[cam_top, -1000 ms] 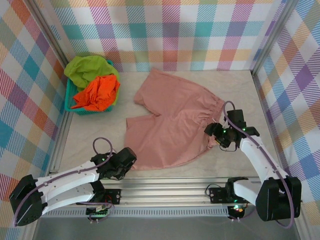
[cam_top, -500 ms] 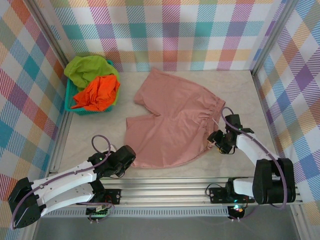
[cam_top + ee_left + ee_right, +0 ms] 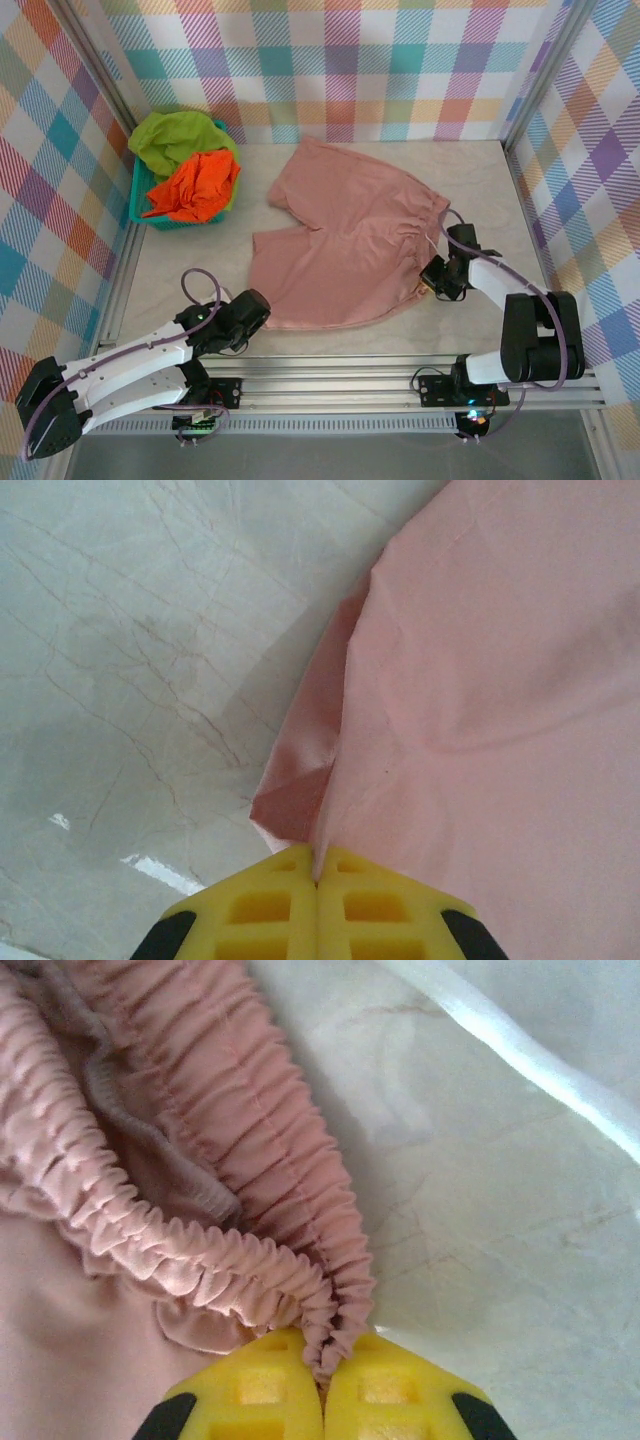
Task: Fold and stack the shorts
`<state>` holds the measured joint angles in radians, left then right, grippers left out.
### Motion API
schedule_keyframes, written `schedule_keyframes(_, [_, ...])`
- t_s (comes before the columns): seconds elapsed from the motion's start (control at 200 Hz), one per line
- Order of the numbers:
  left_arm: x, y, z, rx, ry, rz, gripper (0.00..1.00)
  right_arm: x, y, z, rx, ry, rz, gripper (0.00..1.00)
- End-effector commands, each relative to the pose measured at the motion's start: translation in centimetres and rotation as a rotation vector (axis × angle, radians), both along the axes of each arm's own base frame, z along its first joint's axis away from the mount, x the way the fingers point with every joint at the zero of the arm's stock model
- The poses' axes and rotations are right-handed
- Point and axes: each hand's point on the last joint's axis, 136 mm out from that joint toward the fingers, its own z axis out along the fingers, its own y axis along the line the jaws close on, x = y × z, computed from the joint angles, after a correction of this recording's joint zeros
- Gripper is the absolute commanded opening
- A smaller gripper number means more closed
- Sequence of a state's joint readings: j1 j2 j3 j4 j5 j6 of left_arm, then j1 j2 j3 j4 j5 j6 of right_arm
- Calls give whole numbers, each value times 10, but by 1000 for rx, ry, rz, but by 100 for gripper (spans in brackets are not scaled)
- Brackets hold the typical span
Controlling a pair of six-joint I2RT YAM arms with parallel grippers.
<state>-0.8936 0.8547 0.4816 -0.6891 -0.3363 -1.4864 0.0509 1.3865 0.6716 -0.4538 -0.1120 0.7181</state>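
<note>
Dusty pink shorts (image 3: pixel 340 240) lie spread flat in the middle of the table. My left gripper (image 3: pixel 258 316) is shut on the near left leg hem of the pink shorts (image 3: pixel 480 680); the yellow fingers (image 3: pixel 260 910) pinch the cloth edge. At the right, my right gripper (image 3: pixel 432 281) is shut on the gathered elastic waistband of the pink shorts (image 3: pixel 200 1250), which bunches between its yellow fingers (image 3: pixel 400 1390). Orange shorts (image 3: pixel 195 187) and lime green shorts (image 3: pixel 175 138) lie crumpled in the basket.
A teal mesh basket (image 3: pixel 141 196) stands at the back left against the plaid wall. Plaid walls close in three sides. The metal rail (image 3: pixel 340 375) runs along the near edge. Bare marbled tabletop (image 3: pixel 180 270) lies left of the pink shorts.
My right gripper has dropped onto the waistband corner and shut on it; it stood open a second ago. The left gripper has stayed shut at the hem, shifting only slightly.
</note>
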Motion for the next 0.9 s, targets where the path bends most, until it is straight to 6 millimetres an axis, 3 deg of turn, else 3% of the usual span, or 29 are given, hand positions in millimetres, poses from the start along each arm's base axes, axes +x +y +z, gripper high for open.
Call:
schedule_keyframes(0.0, [14, 13, 32, 51, -84, 6, 0, 10, -3, 24, -14, -48, 14, 0])
schedule_keyframes(0.275, [36, 45, 131, 142, -276, 18, 0, -3, -2, 109, -33, -224, 92, 0])
schedule_keyframes(0.475, [52, 48, 226, 205, -439, -35, 0, -13, 5, 152, -4, -273, 132, 0])
schedule_keyframes(0.615, [63, 42, 290, 240, -540, -90, 0, -24, 5, 164, 2, -271, 126, 0])
schedule_keyframes(0.71, [72, 34, 321, 256, -593, -127, 0, -31, 4, 166, -1, -272, 120, 0])
schedule_keyframes(0.895, [107, 3, 344, 324, -622, -185, 0, -31, -8, 159, -61, -247, 90, 0])
